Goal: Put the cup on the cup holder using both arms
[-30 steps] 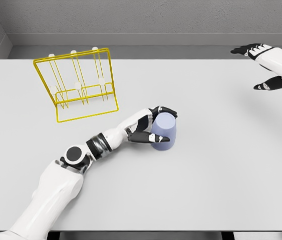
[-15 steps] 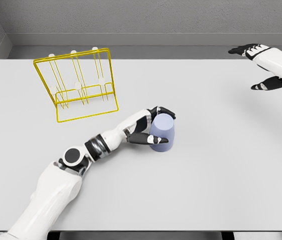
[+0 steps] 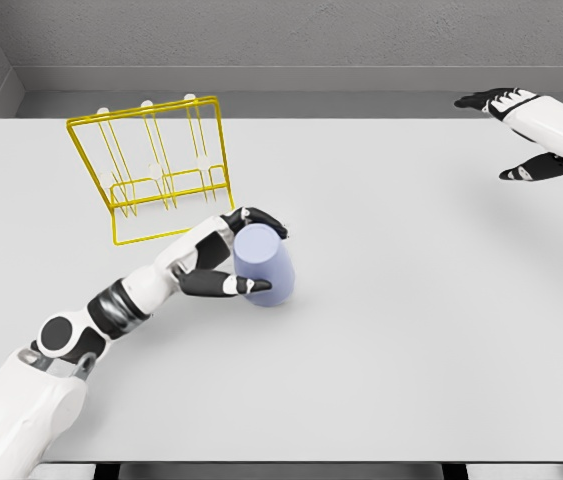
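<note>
A pale blue cup (image 3: 264, 263) is held upside down just above the white table (image 3: 411, 300), left of the middle. My left hand (image 3: 246, 250) is shut on the cup, thumb in front and fingers curled over its far side. The yellow wire cup holder (image 3: 156, 165) with white-tipped pegs stands at the back left, just behind and left of the cup. My right hand (image 3: 516, 135) hovers open at the far right, near the table's back edge, far from the cup.
A grey wall (image 3: 281, 40) runs behind the table's back edge. The table's front edge runs along the bottom of the view.
My left hand has lifted the cup and carried it to the left, closer to the cup holder. The left arm pulled back toward the lower left. The right hand barely shifted.
</note>
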`<state>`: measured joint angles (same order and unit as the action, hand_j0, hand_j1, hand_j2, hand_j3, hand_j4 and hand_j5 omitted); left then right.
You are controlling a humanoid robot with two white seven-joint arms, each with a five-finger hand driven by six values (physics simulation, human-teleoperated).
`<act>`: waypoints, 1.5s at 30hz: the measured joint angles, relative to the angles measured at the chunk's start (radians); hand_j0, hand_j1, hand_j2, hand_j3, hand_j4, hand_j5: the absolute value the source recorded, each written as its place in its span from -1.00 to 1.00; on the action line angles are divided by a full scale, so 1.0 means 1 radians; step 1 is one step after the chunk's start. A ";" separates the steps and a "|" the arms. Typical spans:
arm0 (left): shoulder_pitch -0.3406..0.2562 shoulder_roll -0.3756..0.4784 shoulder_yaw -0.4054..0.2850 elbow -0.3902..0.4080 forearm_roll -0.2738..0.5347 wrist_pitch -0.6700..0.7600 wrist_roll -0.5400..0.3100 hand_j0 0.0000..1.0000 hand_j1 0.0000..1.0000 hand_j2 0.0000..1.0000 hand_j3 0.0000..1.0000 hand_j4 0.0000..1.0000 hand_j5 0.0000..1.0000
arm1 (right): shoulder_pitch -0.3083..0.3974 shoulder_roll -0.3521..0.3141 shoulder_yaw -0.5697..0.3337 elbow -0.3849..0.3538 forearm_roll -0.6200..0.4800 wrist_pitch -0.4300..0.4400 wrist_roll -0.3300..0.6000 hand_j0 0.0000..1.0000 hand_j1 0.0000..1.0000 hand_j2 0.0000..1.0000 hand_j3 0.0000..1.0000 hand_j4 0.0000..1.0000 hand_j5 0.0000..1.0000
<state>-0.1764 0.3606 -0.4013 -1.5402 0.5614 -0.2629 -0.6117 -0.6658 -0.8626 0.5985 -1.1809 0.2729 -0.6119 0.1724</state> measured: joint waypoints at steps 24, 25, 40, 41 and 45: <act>-0.031 0.249 0.202 -0.180 0.227 0.013 0.000 -0.07 -0.07 -0.07 -0.07 -0.07 -0.07 | -0.003 0.001 -0.001 0.002 -0.001 0.000 0.000 1.00 1.00 1.00 1.00 1.00 1.00; -0.041 0.250 0.203 -0.180 0.232 0.014 0.000 -0.07 -0.07 -0.07 -0.07 -0.07 -0.07 | -0.003 0.001 -0.001 0.003 -0.001 0.000 0.000 1.00 1.00 1.00 1.00 1.00 1.00; -0.201 0.242 0.201 -0.059 0.245 0.059 0.000 -0.10 -0.10 -0.10 -0.10 -0.10 -0.10 | -0.003 0.001 -0.002 0.003 -0.001 0.000 0.000 1.00 1.00 1.00 1.00 1.00 1.00; -0.202 0.240 0.200 -0.049 0.244 0.061 0.000 -0.10 -0.10 -0.10 -0.10 -0.10 -0.10 | -0.003 0.001 -0.002 0.003 -0.001 0.000 0.000 1.00 1.00 1.00 1.00 1.00 1.00; -0.218 0.235 0.197 -0.022 0.239 0.071 0.000 -0.11 -0.11 -0.11 -0.11 -0.11 -0.11 | -0.005 0.001 -0.002 0.003 -0.001 0.000 0.000 1.00 1.00 1.00 1.00 1.00 1.00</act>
<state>-0.3942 0.5956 -0.2046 -1.5623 0.8000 -0.1923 -0.6116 -0.6704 -0.8618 0.5961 -1.1778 0.2721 -0.6119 0.1724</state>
